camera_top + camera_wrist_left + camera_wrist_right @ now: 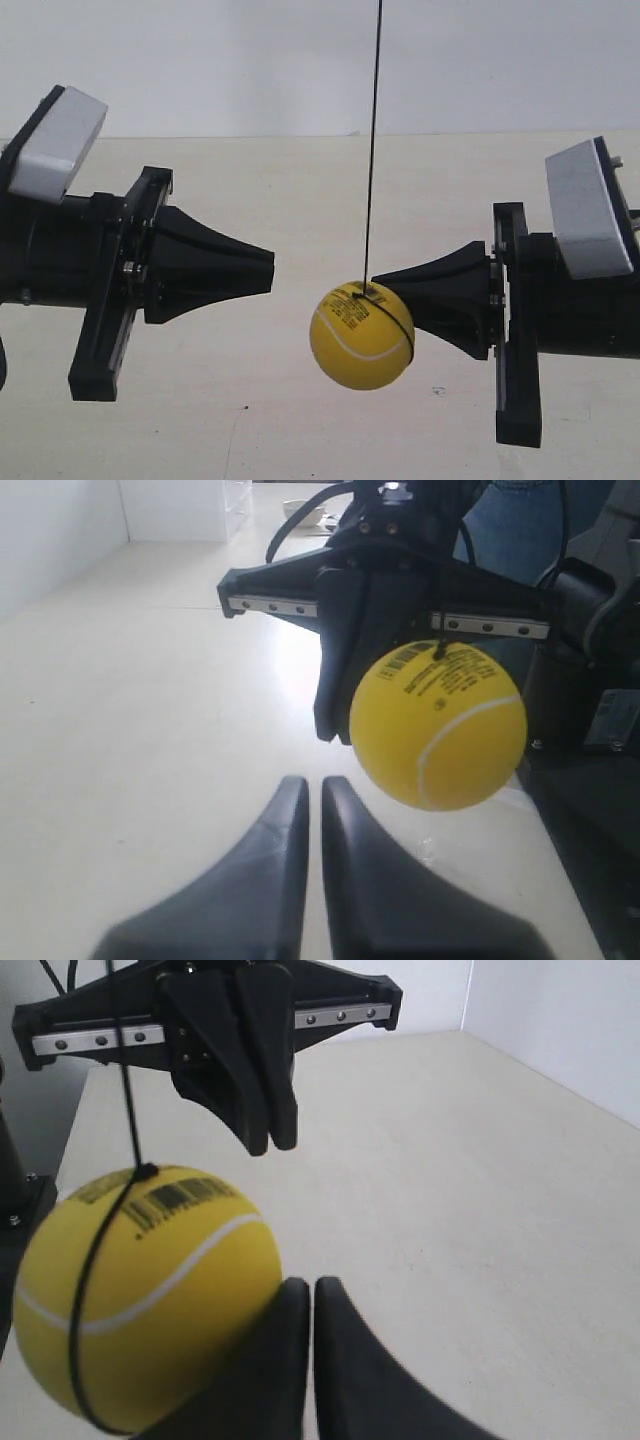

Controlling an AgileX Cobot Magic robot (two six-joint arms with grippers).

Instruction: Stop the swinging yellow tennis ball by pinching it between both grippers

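The yellow tennis ball hangs on a thin dark string above the pale tabletop, between the two cone tips. My right gripper, the arm at the exterior view's right, is shut with nothing between its fingers. In the right wrist view the tennis ball sits beside the right gripper and seems to touch one finger's outer side. My left gripper is shut too, and a clear gap separates it from the ball. In the left wrist view the tennis ball hangs beyond the left gripper, off to one side.
A pale beige tabletop lies under both arms, with a white wall behind it. In the left wrist view, dark equipment and cables stand behind the opposite arm.
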